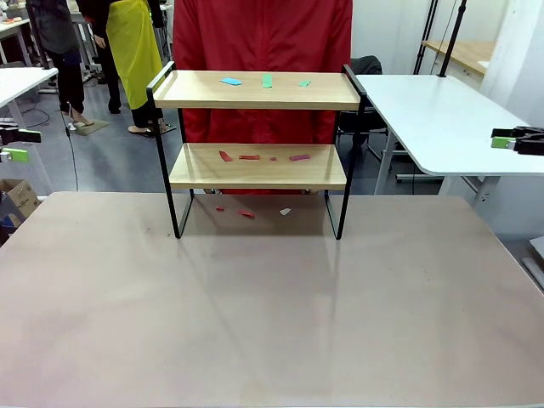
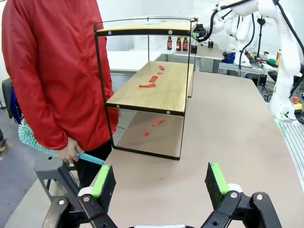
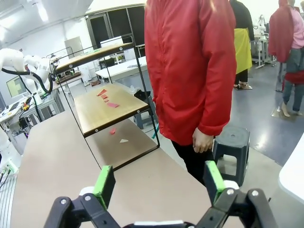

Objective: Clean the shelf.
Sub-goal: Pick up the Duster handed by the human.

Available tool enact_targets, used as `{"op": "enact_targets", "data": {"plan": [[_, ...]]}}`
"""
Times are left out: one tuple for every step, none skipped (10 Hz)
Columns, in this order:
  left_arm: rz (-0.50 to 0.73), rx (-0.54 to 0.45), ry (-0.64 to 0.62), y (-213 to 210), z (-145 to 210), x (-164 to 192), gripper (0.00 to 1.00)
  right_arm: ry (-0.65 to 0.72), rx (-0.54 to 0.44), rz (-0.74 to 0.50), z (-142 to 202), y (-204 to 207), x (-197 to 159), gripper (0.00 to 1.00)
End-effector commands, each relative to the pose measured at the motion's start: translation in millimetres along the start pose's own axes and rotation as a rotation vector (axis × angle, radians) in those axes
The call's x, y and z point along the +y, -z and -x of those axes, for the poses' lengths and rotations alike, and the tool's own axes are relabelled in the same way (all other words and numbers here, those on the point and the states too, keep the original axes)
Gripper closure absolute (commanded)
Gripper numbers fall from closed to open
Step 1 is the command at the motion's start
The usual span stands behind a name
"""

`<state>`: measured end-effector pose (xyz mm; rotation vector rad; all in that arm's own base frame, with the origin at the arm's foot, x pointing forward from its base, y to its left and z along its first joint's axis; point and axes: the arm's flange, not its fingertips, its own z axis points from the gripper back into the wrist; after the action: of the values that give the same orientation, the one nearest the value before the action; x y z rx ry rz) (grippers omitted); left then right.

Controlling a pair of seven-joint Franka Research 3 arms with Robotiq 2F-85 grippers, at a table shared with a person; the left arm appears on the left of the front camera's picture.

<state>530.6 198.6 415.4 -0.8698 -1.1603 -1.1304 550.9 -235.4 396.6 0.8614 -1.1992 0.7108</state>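
Light wooden boards of the two-tier, black-framed shelf carry red, pink and teal scraps at twelve o'clock on the brown table. A red-jacketed person stands behind it, holding a teal fluffy duster. The left gripper at nine o'clock and the right gripper at three hang with jaws spread wide.

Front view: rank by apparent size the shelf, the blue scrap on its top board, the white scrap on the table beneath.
1. shelf, by far
2. blue scrap
3. white scrap, smallest and lying farther from the camera
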Motion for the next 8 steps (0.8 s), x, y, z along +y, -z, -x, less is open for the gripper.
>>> {"op": "enact_targets", "data": {"plan": [[0.001,0.003,0.0,-0.8,-0.1,-0.5,0.0,0.0,0.002,-0.002,0.0,0.6,0.2,0.0],[0.001,0.003,0.0,-0.8,-0.1,-0.5,0.0,0.0,0.002,-0.002,0.0,0.6,0.2,0.0],[0.001,0.003,0.0,-0.8,-0.1,-0.5,0.0,0.0,0.002,-0.002,0.0,0.6,0.2,0.0],[0.001,0.003,0.0,-0.8,-0.1,-0.5,0.0,0.0,0.002,-0.002,0.0,0.6,0.2,0.0],[0.001,0.003,0.0,-0.8,-0.1,-0.5,0.0,0.0,0.002,-0.002,0.0,0.6,0.2,0.0],[0.001,0.003,0.0,-0.8,-0.1,-0.5,0.0,0.0,0.002,-0.002,0.0,0.6,0.2,0.0],[0.001,0.003,0.0,-0.8,-0.1,-0.5,0.0,0.0,0.002,-0.002,0.0,0.6,0.2,0.0],[0.001,0.003,0.0,-0.8,-0.1,-0.5,0.0,0.0,0.002,-0.002,0.0,0.6,0.2,0.0]]}}
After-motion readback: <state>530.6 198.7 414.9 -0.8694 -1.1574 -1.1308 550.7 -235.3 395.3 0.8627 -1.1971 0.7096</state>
